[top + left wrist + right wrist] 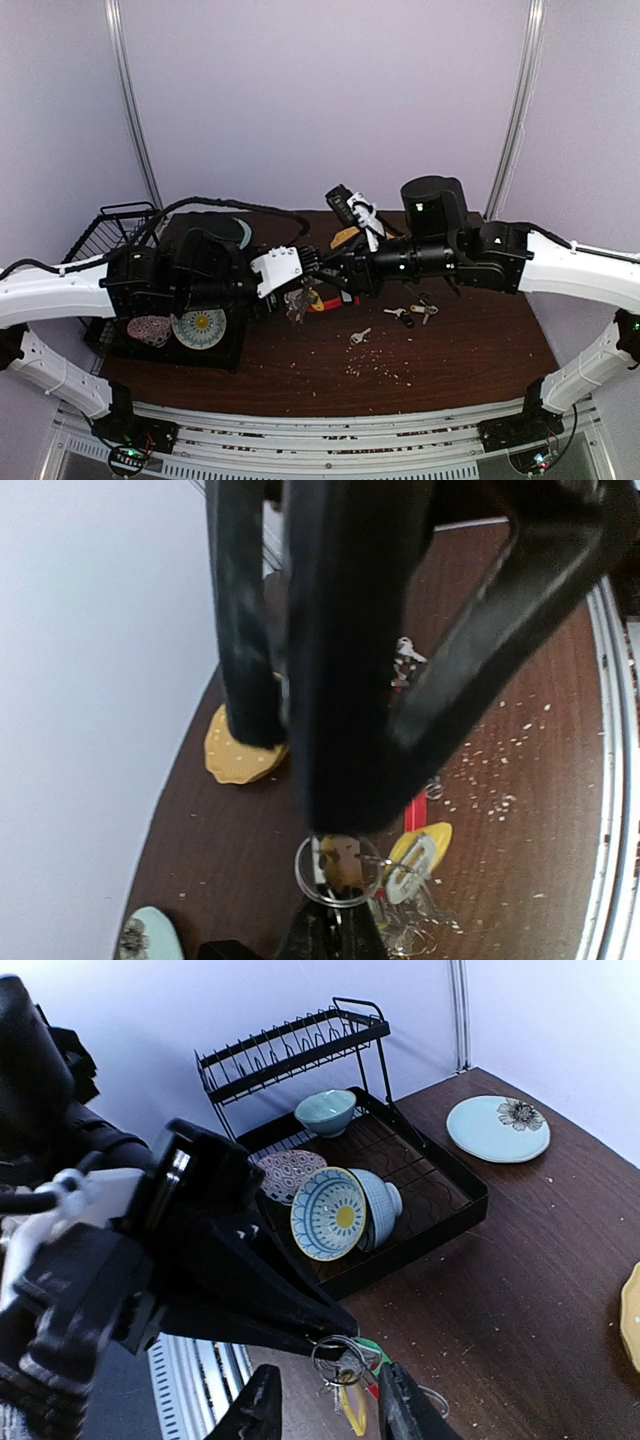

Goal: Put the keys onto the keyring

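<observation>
My fingers [340,750] are pinched tight on the keyring [338,872], a yellow tag [420,852] hanging beside it, loose keys [405,655] farther off on the desk [220,860].

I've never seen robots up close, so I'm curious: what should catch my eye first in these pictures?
First, the meeting mid-table: the left gripper pinches the keyring, and the right gripper sits open right beside it. Next, loose keys lie to the right on the dark table among scattered crumbs. At the left edge stands a black dish rack holding patterned bowls.
</observation>
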Available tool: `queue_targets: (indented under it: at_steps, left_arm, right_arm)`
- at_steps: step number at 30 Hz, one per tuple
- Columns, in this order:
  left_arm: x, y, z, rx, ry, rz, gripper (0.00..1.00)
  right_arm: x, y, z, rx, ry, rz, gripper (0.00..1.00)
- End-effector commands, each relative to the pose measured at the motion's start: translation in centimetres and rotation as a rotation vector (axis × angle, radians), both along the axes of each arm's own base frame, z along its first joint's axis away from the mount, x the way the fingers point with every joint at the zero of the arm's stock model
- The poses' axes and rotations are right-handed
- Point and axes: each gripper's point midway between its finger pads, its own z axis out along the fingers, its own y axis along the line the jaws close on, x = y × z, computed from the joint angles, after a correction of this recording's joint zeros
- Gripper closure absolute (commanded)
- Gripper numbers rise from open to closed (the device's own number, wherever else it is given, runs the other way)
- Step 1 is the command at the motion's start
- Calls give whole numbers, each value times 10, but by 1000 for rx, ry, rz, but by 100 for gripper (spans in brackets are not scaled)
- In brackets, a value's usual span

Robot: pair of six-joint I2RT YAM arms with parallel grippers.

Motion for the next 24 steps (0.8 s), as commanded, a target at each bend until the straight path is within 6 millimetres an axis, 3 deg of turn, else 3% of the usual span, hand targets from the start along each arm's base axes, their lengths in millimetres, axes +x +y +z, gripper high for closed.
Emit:
queue_targets:
  at_steps: [1, 4, 6, 10, 14, 16, 17, 20, 24]
  left_arm:
    - [-13, -19, 8, -140, 214, 2, 100]
    - [-7, -17, 1, -109, 268, 60, 100]
    - [1, -13, 0, -80, 286, 114, 100]
    - [16, -2, -6, -38, 359, 215, 100]
    - [60, 41, -31, -31, 452, 428, 100]
    - [87, 67, -47, -128, 553, 489, 100]
    - [91, 72, -53, -180, 621, 490, 100]
    - [89, 59, -55, -219, 714, 464, 100]
    - [69, 30, -32, -273, 733, 347, 100]
  right_arm:
    - [-30, -14, 21, 72, -119, 167, 63]
    - [-31, -30, 25, 112, -169, 136, 58]
    - [-20, -38, 17, 108, -192, 65, 53]
    - [-26, -36, 3, 101, -173, 128, 48]
    - [-15, -33, -6, 171, -64, 53, 53]
    - [-9, -27, -17, 177, -22, 23, 55]
    - [-9, -22, -20, 192, -1, 32, 56]
    - [-12, -7, -22, 218, 48, 82, 56]
    - [-8, 5, -40, 190, 81, 92, 55]
